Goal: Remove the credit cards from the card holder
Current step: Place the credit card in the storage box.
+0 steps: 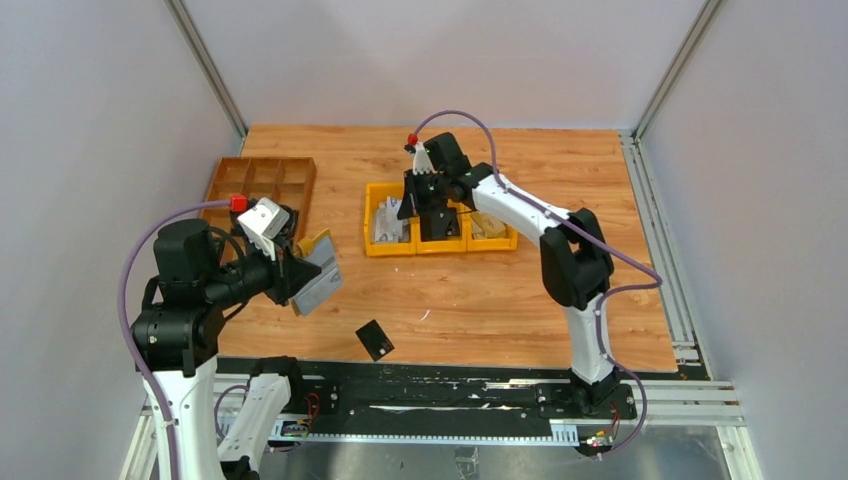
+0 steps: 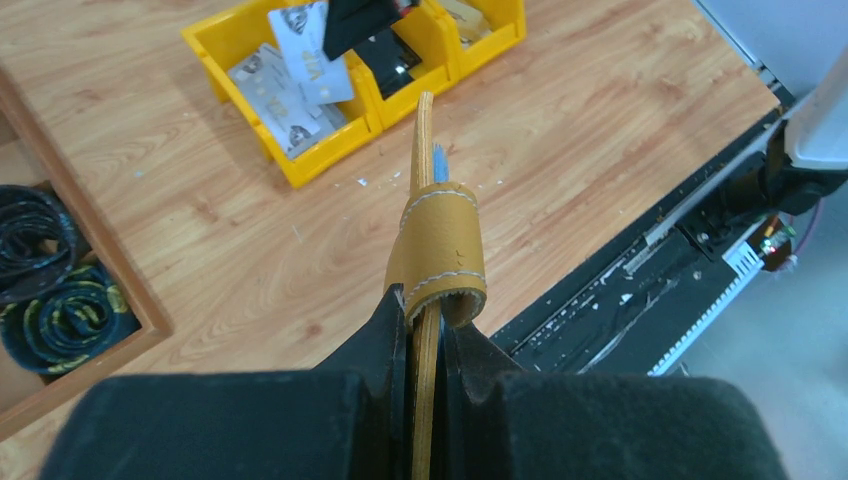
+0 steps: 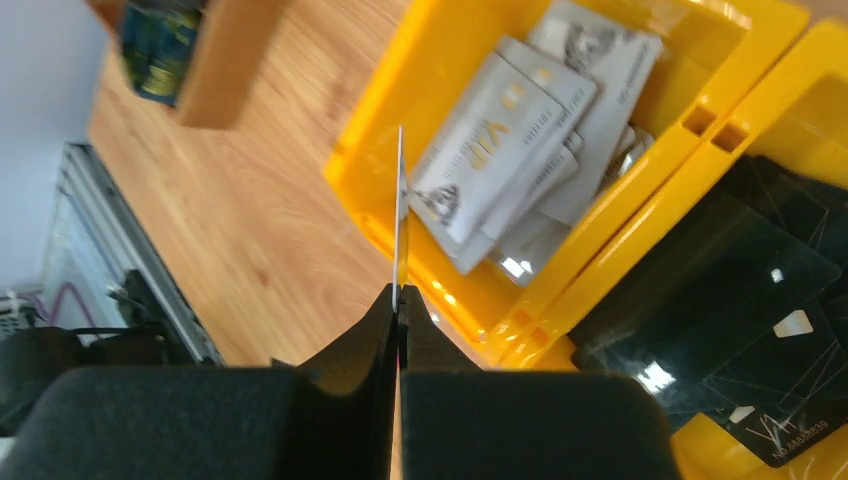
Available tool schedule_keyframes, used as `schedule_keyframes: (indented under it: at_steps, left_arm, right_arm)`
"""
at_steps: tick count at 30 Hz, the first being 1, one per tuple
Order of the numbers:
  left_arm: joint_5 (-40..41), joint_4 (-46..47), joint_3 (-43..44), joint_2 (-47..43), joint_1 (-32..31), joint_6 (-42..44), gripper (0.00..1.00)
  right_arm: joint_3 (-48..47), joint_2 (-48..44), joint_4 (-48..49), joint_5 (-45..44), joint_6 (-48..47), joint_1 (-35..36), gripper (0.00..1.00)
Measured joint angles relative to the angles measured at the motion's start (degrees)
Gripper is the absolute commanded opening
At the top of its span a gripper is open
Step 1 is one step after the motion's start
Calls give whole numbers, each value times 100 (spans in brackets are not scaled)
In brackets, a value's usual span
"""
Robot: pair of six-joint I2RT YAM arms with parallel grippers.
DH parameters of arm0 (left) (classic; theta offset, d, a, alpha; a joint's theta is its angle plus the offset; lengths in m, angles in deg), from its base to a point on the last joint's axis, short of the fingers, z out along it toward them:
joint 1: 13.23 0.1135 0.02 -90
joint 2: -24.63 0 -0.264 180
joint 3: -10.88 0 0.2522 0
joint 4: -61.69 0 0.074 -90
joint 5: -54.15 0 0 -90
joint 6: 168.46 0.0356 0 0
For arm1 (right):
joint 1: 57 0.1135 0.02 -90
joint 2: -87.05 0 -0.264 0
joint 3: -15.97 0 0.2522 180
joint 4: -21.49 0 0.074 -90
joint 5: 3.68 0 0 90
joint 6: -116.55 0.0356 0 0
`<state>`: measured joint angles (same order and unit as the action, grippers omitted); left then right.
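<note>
My left gripper (image 1: 292, 277) (image 2: 425, 318) is shut on the card holder (image 1: 320, 272) (image 2: 424, 190), a mustard-yellow wallet with grey lining, held up above the table's left side. In the left wrist view it stands edge-on, its snap tab (image 2: 441, 250) curled over the fingertips. A silvery credit card (image 3: 400, 205) (image 2: 310, 52) is pinched edge-on in my shut right gripper (image 1: 418, 207) (image 3: 399, 300), over the leftmost yellow bin (image 3: 370, 215). A black credit card (image 1: 375, 340) lies flat on the table near the front edge.
Three joined yellow bins (image 1: 440, 248) sit mid-table: silver cards (image 3: 520, 150) in the left one, black cards (image 3: 720, 300) in the middle one. A wooden compartment tray (image 1: 262, 185) stands at the back left, holding dark coiled items (image 2: 45, 285).
</note>
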<state>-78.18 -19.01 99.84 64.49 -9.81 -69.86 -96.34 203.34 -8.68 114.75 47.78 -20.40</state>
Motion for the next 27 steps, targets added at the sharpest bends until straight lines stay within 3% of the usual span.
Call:
schedule_keyframes:
  at_steps: [8,17,19,21,27]
  left_arm:
    - [-496,-55,-238,-4,0,127,0]
    - [-872,-68,-264,-111,0,85,0]
    - [-953,-68,-264,-140,0,59,0]
    - [-1056,-70,-258,-155,0,-4,0]
    - [-1314,-70,-258,-155,0,-116,0]
  right_arm:
    - [-964,1172,-527,13,-216,0,4]
    - [-1550,1598,-590,66,-177,0,47]
    - [-1543,1497,-603,57,-212,2,53]
    - [-1434,1255,-595,50,-247,2,64]
    - [-46,-896,85,688,-133,2,78]
